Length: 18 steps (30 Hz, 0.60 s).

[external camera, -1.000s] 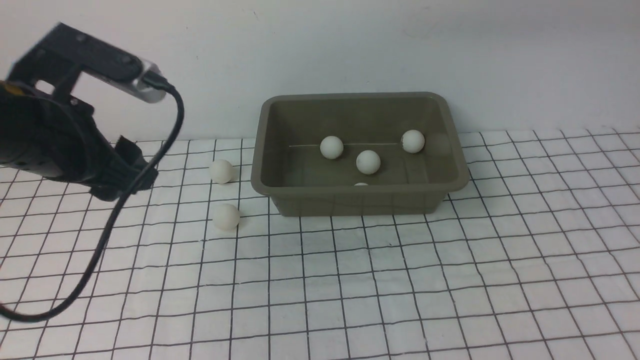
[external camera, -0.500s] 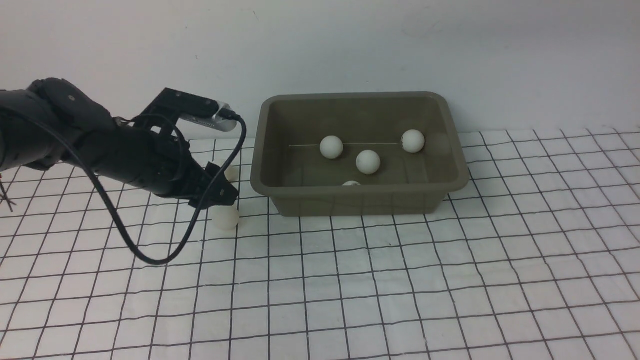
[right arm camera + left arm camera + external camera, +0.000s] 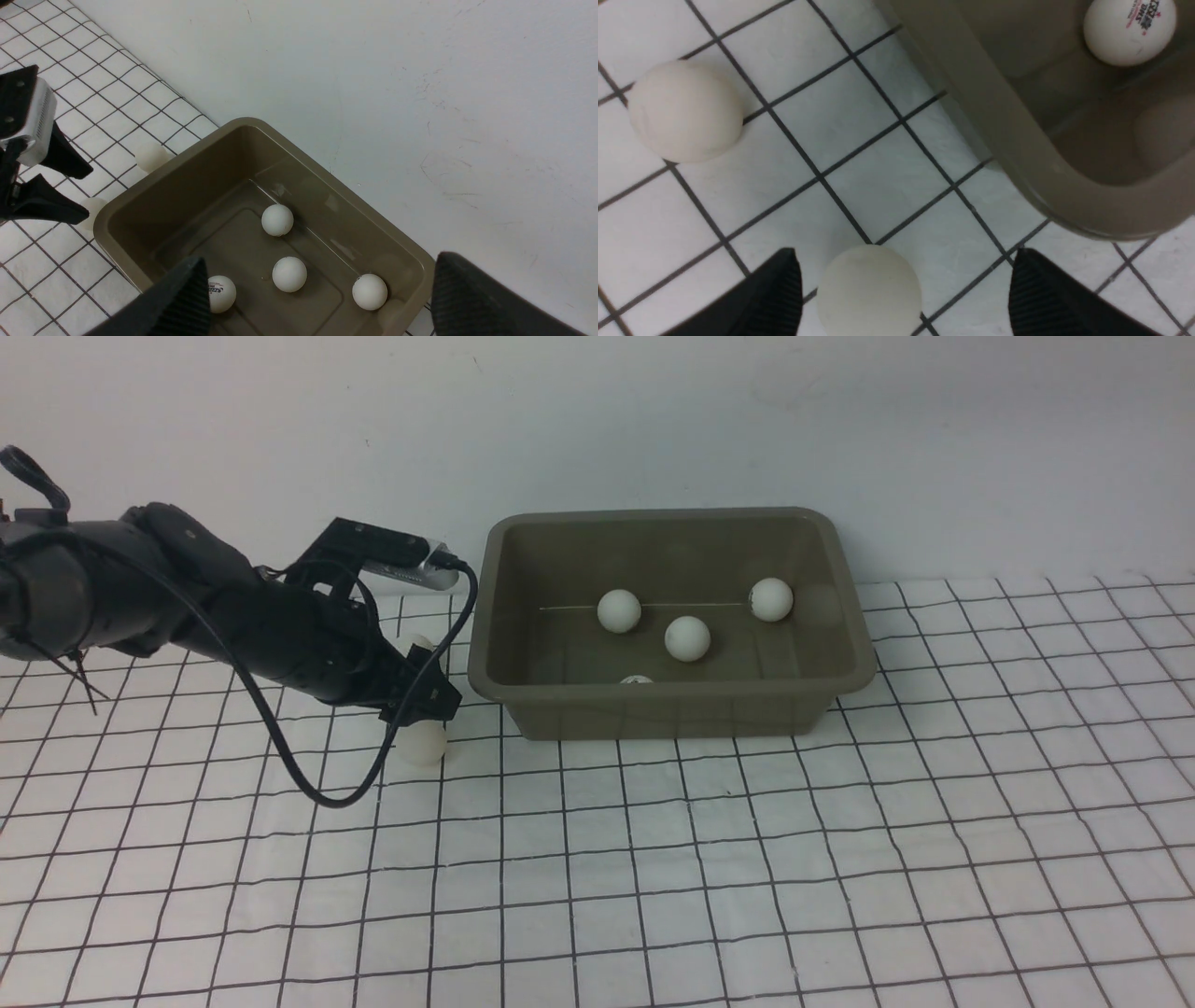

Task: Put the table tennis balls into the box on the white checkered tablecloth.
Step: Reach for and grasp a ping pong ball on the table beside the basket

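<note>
- Front view: the left pincer (image 3: 425,698) is released, low over the checkered tablecloth (image 3: 653,859) at the box's (image 3: 672,709) 9 o'clock. A loose ball (image 3: 422,745) lies at its 6 o'clock — a second ball (image 3: 415,642) is half hidden behind it.
- Left wrist view: the loose ball (image 3: 868,287) sits between the spread jaws, nearer one.
- Right wrist view: the right pincer (image 3: 321,261) is released above the box (image 3: 140,205) — four balls (image 3: 289,274) lie inside.
</note>
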Each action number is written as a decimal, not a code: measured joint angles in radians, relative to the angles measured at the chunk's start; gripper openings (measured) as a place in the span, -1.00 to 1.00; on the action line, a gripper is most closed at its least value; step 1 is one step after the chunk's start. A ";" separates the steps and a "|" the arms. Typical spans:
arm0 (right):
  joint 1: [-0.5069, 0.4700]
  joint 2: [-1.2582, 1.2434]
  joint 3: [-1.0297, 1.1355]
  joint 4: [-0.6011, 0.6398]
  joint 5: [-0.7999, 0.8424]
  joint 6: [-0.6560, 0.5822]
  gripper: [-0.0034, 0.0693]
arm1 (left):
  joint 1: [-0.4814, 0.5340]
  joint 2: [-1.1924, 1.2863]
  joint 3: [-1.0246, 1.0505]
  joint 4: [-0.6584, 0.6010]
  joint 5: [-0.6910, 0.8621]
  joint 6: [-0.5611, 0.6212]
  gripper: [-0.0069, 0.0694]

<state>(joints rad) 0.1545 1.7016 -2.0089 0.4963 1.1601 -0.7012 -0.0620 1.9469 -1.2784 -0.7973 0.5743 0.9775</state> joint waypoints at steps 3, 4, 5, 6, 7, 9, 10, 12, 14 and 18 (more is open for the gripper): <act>0.000 0.000 0.000 0.000 0.000 0.001 0.69 | 0.000 0.030 -0.001 -0.003 -0.033 0.005 0.58; 0.000 0.000 0.000 0.000 0.000 0.001 0.69 | 0.000 0.041 -0.001 -0.006 -0.040 0.006 0.58; 0.000 0.000 0.000 0.000 0.000 0.001 0.69 | 0.000 0.049 -0.001 -0.008 -0.045 0.006 0.58; 0.000 0.000 0.000 0.001 0.000 0.001 0.69 | 0.000 0.057 -0.001 -0.013 -0.051 0.006 0.58; 0.000 0.000 0.000 0.003 0.000 0.001 0.69 | 0.000 0.066 -0.001 -0.016 -0.056 0.007 0.58; 0.000 0.000 0.000 0.005 0.000 0.001 0.69 | 0.000 0.084 -0.001 -0.027 -0.057 0.014 0.58; 0.000 0.000 0.000 0.007 0.000 0.001 0.69 | 0.000 0.093 -0.001 -0.033 -0.057 0.019 0.58; 0.000 0.000 0.000 0.014 0.000 0.001 0.69 | 0.000 0.109 -0.001 -0.048 -0.058 0.033 0.58; 0.000 0.000 0.000 0.020 0.000 0.001 0.69 | 0.000 0.118 -0.001 -0.062 -0.059 0.042 0.58; 0.000 0.000 0.000 0.028 0.000 0.001 0.69 | 0.000 0.125 -0.001 -0.086 -0.062 0.049 0.43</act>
<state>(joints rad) 0.1545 1.7016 -2.0089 0.5244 1.1601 -0.7003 -0.0620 2.0717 -1.2796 -0.8829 0.5128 1.0262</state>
